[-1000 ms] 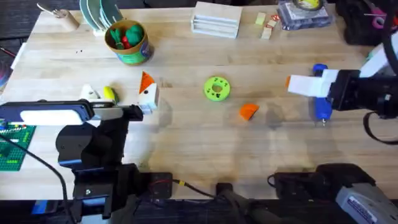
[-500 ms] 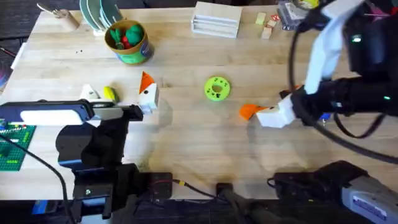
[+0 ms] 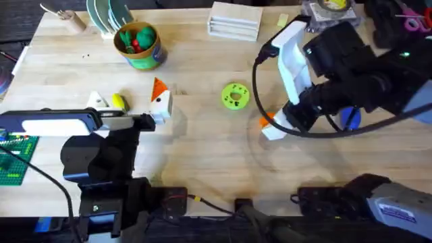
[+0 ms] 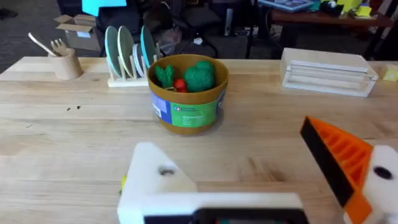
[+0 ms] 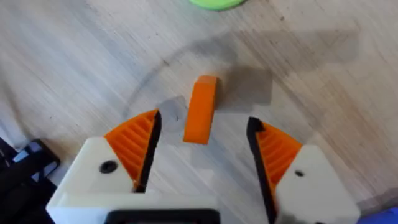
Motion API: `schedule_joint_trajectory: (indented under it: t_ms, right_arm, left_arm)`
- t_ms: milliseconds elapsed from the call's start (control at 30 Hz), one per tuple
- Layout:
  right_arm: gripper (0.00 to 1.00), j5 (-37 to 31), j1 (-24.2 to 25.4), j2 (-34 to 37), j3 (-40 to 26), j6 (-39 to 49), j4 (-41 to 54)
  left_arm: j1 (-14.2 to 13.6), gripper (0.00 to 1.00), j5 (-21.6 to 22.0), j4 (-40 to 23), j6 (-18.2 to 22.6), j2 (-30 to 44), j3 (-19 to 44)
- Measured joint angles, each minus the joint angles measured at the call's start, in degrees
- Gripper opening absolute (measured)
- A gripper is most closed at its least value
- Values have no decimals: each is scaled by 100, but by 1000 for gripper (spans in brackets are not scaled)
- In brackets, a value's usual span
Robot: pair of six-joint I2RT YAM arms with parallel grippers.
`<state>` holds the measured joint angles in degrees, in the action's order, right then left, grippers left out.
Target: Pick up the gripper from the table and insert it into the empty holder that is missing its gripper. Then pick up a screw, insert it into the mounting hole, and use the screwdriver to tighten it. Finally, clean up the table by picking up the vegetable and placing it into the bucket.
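Note:
The orange wedge gripper (image 5: 201,109) lies on the table between the open orange-padded fingers of my right gripper (image 5: 202,143), untouched on either side. From overhead, my right gripper (image 3: 272,127) hovers over the wedge (image 3: 264,119) at centre right. My left gripper (image 3: 128,98) rests open at the left. One of its fingers carries an orange pad (image 4: 339,158); the other is the bare white holder (image 4: 155,180). The yellow vegetable (image 3: 119,101) lies mostly hidden behind that white holder. The bucket (image 3: 138,46) stands at the back left with green and red toys inside. The blue screwdriver (image 3: 349,118) shows partly behind the right arm.
A lime-green disc (image 3: 235,96) sits mid-table, just beyond the wedge. A plate rack (image 3: 108,17), a wooden utensil cup (image 3: 67,20), a white box (image 3: 235,20) and small blocks (image 3: 290,30) line the back edge. A green studded plate (image 3: 13,158) lies at the front left.
My right arm has swung left from beside the screwdriver and come down with its open fingers on either side of the orange wedge. The left arm has not moved.

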<state>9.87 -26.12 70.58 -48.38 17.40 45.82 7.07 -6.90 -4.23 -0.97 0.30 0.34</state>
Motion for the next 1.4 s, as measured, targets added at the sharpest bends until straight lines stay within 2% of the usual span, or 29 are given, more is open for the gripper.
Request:
schedule_joint_trajectory:
  t_ms: [167,467,667,833,1133,1400]
  right_arm:
    - [732,-26,-1,198,0,66,-97]
    - [349,-46,-1,198,0,73,-105]
    - [229,-50,-1,198,0,68,-105]
    - [35,-71,-1,198,0,67,-111]
    - [16,-85,-1,168,-24,66,-91]
    - [13,-87,-1,-212,-108,66,-70]
  left_arm:
    - [0,993,0,0,0,0,0]
    - [0,993,0,0,0,0,0]
    - [0,993,0,0,0,0,0]
    - [0,993,0,-1,0,1,0]
    - [0,993,2,0,0,0,0]
    - [0,992,2,0,0,0,0]
